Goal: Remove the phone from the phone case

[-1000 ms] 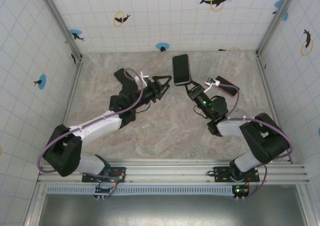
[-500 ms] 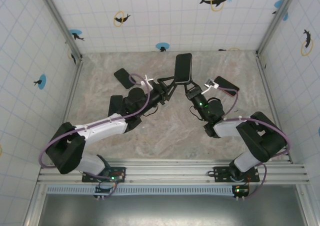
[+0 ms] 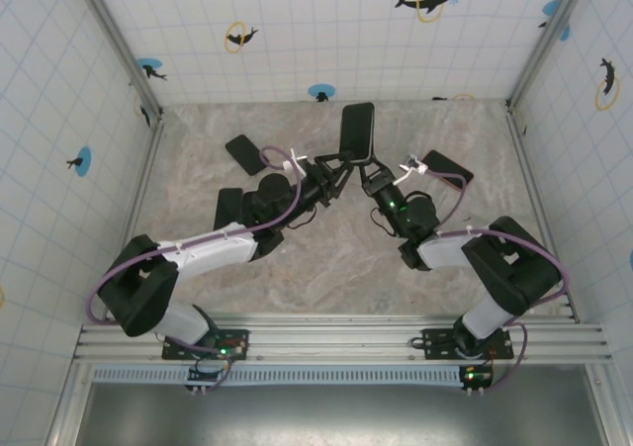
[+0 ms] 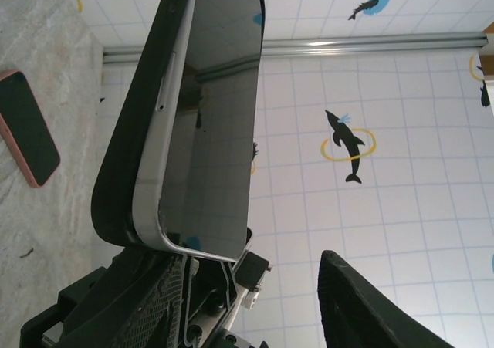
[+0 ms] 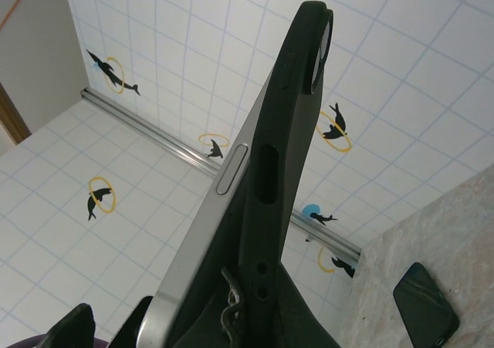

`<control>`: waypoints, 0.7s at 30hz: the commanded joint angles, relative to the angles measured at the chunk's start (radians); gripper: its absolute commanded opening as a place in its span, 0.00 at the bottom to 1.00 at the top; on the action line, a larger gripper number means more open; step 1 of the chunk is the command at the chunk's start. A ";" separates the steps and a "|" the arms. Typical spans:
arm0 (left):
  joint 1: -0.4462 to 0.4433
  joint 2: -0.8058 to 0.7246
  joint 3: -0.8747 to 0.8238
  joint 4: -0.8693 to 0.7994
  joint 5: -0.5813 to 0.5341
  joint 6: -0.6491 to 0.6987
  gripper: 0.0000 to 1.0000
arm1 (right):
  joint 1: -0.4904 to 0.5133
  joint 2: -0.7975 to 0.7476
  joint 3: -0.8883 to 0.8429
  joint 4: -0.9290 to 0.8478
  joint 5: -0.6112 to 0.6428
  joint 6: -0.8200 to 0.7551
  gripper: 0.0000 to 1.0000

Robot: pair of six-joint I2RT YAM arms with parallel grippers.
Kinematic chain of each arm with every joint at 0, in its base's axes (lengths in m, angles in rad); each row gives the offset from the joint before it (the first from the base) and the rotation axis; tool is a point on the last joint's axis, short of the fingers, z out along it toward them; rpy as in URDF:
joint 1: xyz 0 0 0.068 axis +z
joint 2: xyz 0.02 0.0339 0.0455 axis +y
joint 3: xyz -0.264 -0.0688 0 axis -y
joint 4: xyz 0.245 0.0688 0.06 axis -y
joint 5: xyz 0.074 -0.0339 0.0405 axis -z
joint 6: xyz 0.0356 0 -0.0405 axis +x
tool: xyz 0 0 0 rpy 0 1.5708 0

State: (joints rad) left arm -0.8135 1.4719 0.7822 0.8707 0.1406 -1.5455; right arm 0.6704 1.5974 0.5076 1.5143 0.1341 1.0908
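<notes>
At left wrist, phone [image 4: 208,116] rim proud of case [image 4: 116,178]

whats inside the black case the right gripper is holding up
A phone with dark glass sits in the black case, its silver side showing above the case's rim. The phone's back is covered by the case, so it cannot be seen.

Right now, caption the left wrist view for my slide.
Phone, silver edge peeking from its black case, raised between the left claw's open fingers; pink-cased phone flat on the table.
</notes>
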 commanded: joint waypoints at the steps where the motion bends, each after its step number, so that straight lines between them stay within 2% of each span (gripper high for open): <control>1: -0.003 0.011 0.021 0.041 -0.020 -0.005 0.48 | 0.016 -0.001 0.049 0.123 0.007 -0.024 0.00; 13: 0.005 0.048 0.057 0.083 -0.051 -0.007 0.40 | 0.049 0.022 0.023 0.199 0.033 -0.023 0.00; 18: 0.007 0.051 0.056 0.113 -0.090 0.002 0.31 | 0.059 0.037 0.014 0.270 0.021 -0.034 0.00; 21: 0.005 0.045 0.068 0.113 -0.098 0.028 0.29 | 0.059 0.045 -0.003 0.317 0.008 -0.038 0.00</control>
State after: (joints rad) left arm -0.8127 1.5188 0.8036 0.9031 0.0818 -1.5448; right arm 0.7193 1.6318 0.5076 1.5356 0.1619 1.0782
